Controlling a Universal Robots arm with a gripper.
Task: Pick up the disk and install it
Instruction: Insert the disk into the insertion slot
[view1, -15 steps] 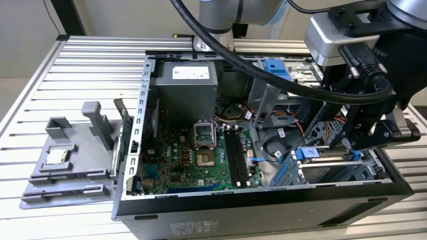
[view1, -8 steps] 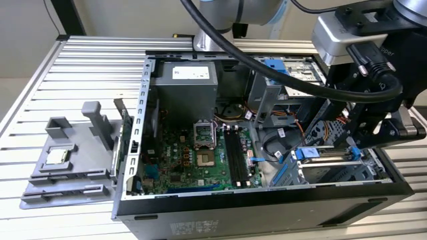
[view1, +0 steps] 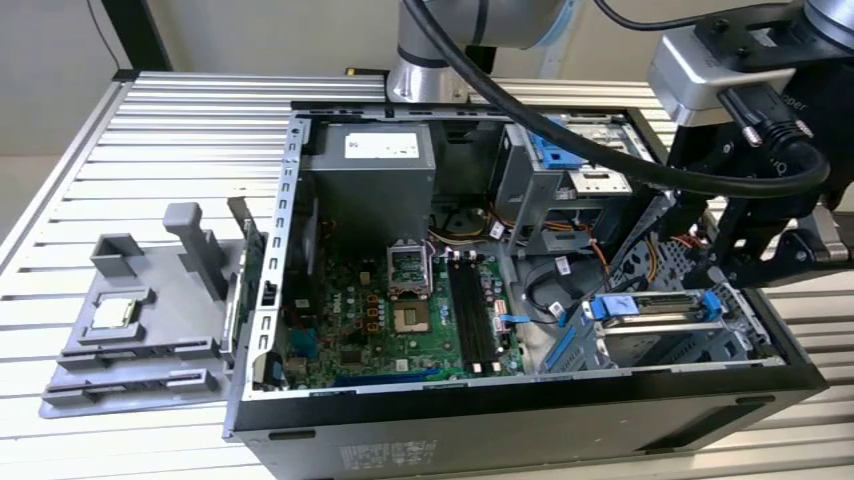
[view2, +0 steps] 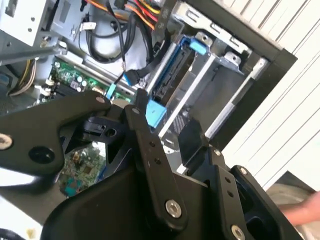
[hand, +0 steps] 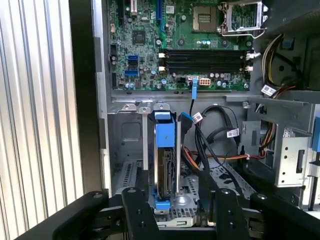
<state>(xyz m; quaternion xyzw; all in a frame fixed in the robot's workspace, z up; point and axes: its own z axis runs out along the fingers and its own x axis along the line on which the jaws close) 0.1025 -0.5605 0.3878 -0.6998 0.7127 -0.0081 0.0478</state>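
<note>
Slatted metal table (view1: 160, 130), open computer case (view1: 534, 400): we see the disk (hand: 165, 165) standing on edge in the drive bay (hand: 125, 150). Our gripper (hand: 179, 197) hovers there, fingers (hand: 136, 210) spread either side of it. Its long axis runs straight away from them.

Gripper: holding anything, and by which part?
Apparently nothing: the gripper is open, fingers straddling the disk in its bay, one beside the blue carrier, the other apart.

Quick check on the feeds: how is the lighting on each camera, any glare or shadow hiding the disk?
Exterior view: even light, the disk reads well, and the gripper is a dark shape close by it. First wrist view: the slatted table glares bright and the drive bay is shaded, but the disk's blue carrier is clear. Second wrist view: the table is washed out white and the dark gripper partly covers the disk.
</note>
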